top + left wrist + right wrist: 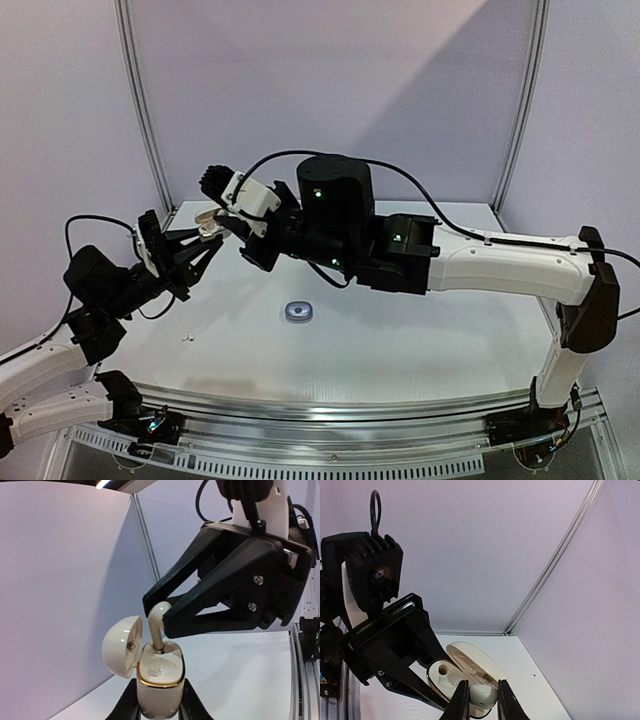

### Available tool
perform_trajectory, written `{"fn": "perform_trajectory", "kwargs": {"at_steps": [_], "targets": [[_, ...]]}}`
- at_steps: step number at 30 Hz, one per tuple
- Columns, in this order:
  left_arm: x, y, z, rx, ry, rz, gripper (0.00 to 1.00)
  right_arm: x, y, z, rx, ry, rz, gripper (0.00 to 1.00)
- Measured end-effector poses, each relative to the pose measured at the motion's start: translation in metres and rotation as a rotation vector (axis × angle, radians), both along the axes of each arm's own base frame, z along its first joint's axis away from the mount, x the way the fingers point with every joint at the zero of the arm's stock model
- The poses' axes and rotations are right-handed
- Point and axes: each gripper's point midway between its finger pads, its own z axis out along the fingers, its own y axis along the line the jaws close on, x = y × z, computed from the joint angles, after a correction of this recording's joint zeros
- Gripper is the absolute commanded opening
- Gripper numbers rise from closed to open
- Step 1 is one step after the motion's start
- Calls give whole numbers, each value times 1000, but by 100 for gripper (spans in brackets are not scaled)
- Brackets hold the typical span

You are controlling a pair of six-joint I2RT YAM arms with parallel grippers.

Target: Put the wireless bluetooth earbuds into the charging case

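My left gripper (160, 704) is shut on a white charging case (159, 677) with a gold rim, held upright above the table, its lid (121, 646) hinged open to the left. My right gripper (481, 701) is shut on a white earbud (483, 695). In the left wrist view the earbud's stem (156, 627) points down with its tip in the case's far slot. The near slot (156, 666) is empty. In the top view the two grippers meet at the case (207, 222) over the table's far left. No dark grey earbuds can be made out.
A small round grey object (298, 313), possibly a second case, lies mid-table. A tiny white speck (186, 336) lies near the left front, too small to identify. The white table (420, 340) has walls behind and at both sides.
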Motion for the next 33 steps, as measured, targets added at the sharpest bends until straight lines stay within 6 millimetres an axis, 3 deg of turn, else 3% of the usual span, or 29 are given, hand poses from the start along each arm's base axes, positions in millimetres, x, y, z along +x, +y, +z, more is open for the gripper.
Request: {"fn": "perform_trajectory", "kwargs": {"at_steps": [17, 33], "targets": [[-9, 6, 9, -40, -84, 4, 0, -7, -1, 22, 102, 92, 62, 7], [-13, 8, 15, -61, -124, 2, 0, -17, 2, 21, 81, 90, 140, 6]]}}
